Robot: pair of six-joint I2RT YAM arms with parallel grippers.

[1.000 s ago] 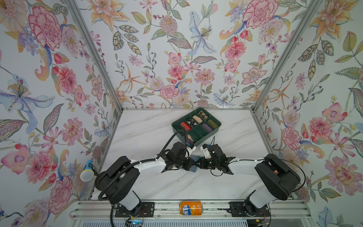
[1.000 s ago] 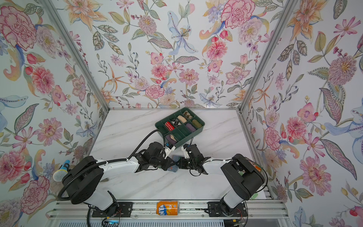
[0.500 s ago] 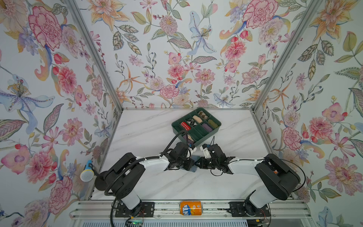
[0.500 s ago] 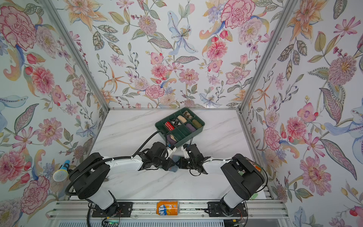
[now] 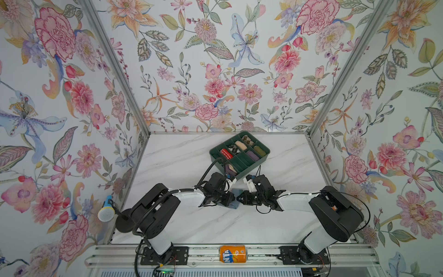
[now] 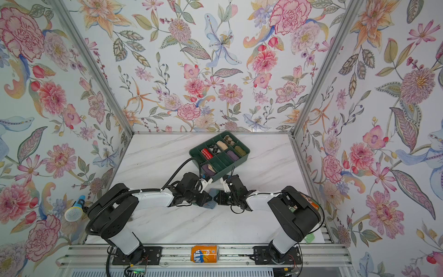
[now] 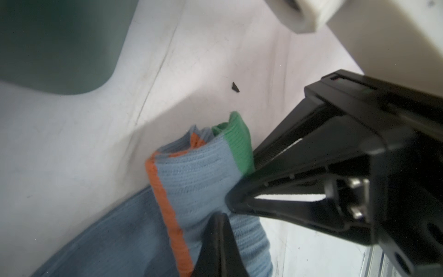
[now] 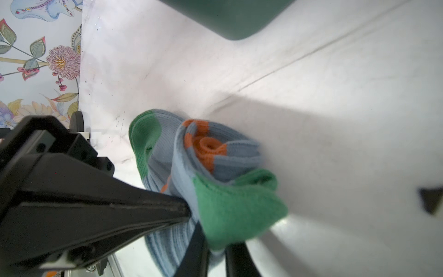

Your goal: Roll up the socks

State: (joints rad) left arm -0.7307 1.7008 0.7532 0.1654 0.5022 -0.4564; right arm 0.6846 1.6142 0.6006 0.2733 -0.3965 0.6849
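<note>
Socks (image 5: 234, 203) lie rolled mid-frame, just below the green tray (image 5: 254, 165), long axis seemingly up-down the frame, between both arms. Left gripper (image 8: 184, 211) is closed, tip against the roll; right gripper (image 7: 241, 178) is narrowly parted around the green toe.

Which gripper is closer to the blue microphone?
Left. The left gripper, at the socks, is on the side nearer the microphone; the right gripper meets the socks from the opposite side, farther away.
</note>
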